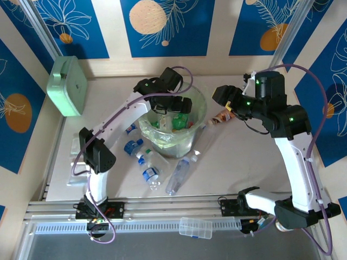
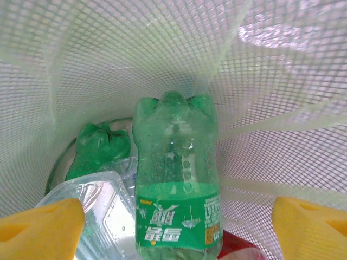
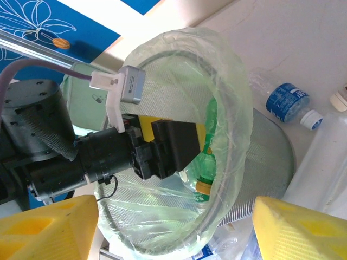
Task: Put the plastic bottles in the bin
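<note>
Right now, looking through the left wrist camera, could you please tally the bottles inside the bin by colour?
Green bottles: 2
Clear bottle: 1
Total: 3 bottles. A red bit at the bottom edge is too cut off to identify.

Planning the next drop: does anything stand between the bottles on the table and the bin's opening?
Yes. The left gripper hangs in the mouth of the bin, fingers open over a green bottle that is inside. It appears to take up the far part of the opening; the near part looks free.
</note>
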